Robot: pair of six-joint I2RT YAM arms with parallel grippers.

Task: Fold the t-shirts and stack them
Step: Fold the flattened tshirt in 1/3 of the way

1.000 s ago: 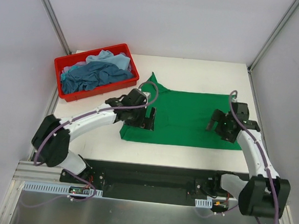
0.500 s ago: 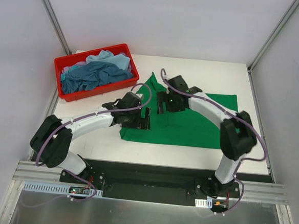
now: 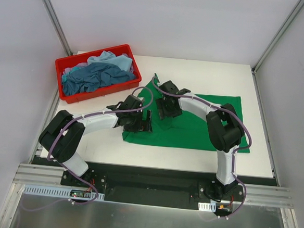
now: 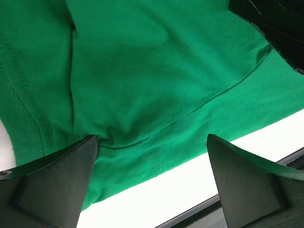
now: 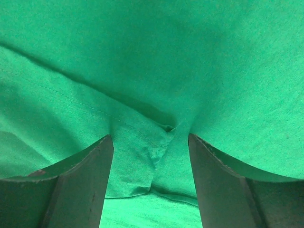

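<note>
A bright green t-shirt [image 3: 203, 128] lies spread flat on the white table. My left gripper [image 3: 146, 124] is open over the shirt's near left edge. In the left wrist view [image 4: 152, 147] its left fingertip [image 4: 83, 147] touches a fabric fold of the shirt [image 4: 142, 71], above the bare table strip. My right gripper [image 3: 166, 113] has reached across to the shirt's left part, close to the left gripper. In the right wrist view [image 5: 151, 142] its jaws stand apart, pressed down astride a small crease of green fabric [image 5: 190, 57]. A dark teal-blue shirt [image 3: 94, 76] and a pale blue shirt [image 3: 114, 61] lie crumpled in the bin.
The red plastic bin [image 3: 102, 91] stands at the back left corner of the table. White walls and metal posts close in the table on three sides. The arm bases sit on a black rail along the near edge.
My right arm has swung from the shirt's right side across to its left part, ending beside the left gripper. The left gripper has stayed almost in place.
</note>
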